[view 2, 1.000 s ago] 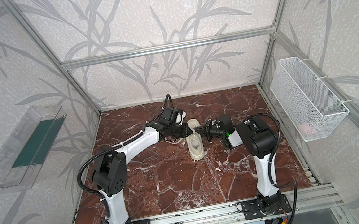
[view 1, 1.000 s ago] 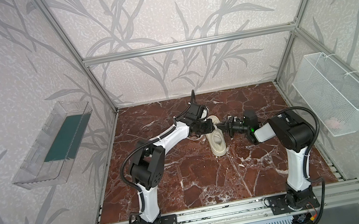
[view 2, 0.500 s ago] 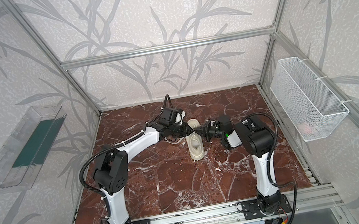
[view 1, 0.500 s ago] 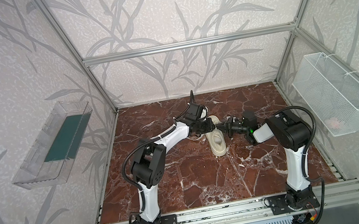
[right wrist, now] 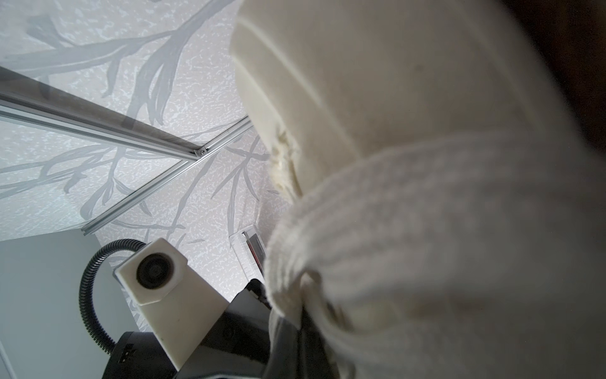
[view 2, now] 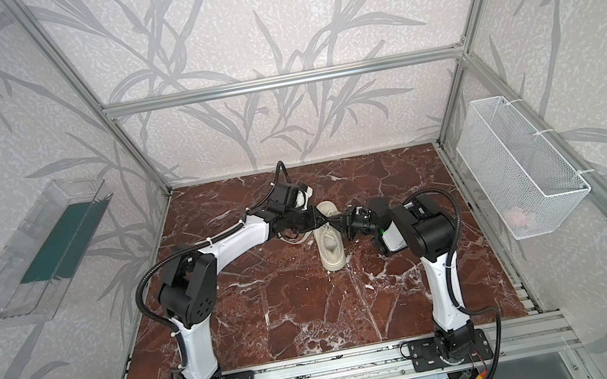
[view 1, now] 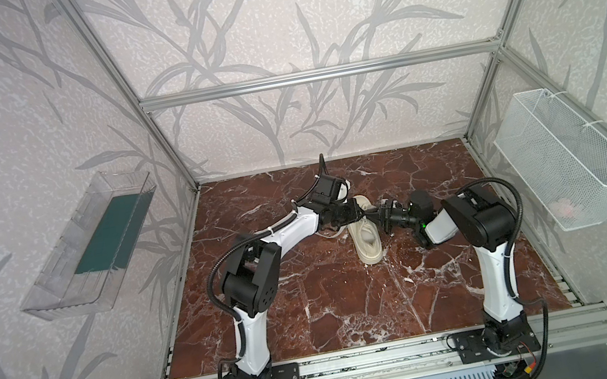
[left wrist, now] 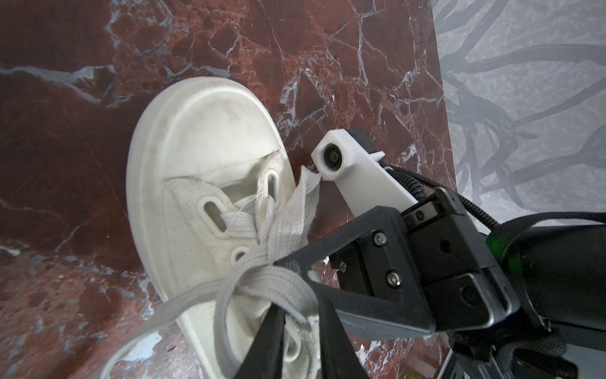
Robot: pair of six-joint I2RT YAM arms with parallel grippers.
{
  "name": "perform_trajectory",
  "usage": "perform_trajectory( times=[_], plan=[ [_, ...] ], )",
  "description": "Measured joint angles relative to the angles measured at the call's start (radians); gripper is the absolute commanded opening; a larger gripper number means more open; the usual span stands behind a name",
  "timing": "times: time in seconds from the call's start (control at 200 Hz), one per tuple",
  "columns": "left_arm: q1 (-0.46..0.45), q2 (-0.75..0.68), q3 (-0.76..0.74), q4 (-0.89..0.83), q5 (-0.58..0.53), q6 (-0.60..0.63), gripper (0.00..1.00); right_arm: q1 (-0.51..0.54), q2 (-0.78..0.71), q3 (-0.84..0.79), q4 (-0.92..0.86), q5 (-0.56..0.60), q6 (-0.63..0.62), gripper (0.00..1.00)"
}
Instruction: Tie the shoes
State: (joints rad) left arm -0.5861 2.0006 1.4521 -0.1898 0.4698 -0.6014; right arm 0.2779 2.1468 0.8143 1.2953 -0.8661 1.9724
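Observation:
The shoe [view 1: 366,239] [view 2: 331,251], a cream low-top with flat laces, lies on the marble floor mid-table in both top views. Both grippers meet over its laced part. In the left wrist view its toe [left wrist: 213,131] points away and a lace [left wrist: 262,279] crosses the tips of my left gripper [left wrist: 301,331]. That gripper's fingers [left wrist: 267,347] stand slightly apart, open, with the lace loose in the gap. My right gripper [left wrist: 287,262] [right wrist: 300,331] is shut on the lace, which fills the right wrist view as a blurred band [right wrist: 410,229]. Another lace end [view 1: 333,234] trails left of the shoe.
A clear plastic tray [view 1: 92,244] with a green insert hangs on the left wall. A white wire basket [view 1: 567,161] hangs on the right wall. Aluminium frame posts [view 1: 168,147] edge the marble floor [view 1: 336,311].
My left gripper's jaws have eased apart a little around the lace. Both arms and the shoe stay in about the same place.

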Motion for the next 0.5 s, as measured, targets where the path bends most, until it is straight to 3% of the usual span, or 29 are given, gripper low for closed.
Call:
perform_trajectory(
  times=[0.23, 0.5],
  plan=[
    [0.003, -0.003, -0.021, 0.006, 0.000, 0.005, 0.39, 0.001, 0.013, 0.003, 0.031, 0.010, 0.033, 0.00],
    [0.003, -0.048, -0.049, 0.003, -0.015, 0.018, 0.38, 0.003, 0.013, 0.003, 0.060, 0.010, 0.044, 0.00]
  ],
)
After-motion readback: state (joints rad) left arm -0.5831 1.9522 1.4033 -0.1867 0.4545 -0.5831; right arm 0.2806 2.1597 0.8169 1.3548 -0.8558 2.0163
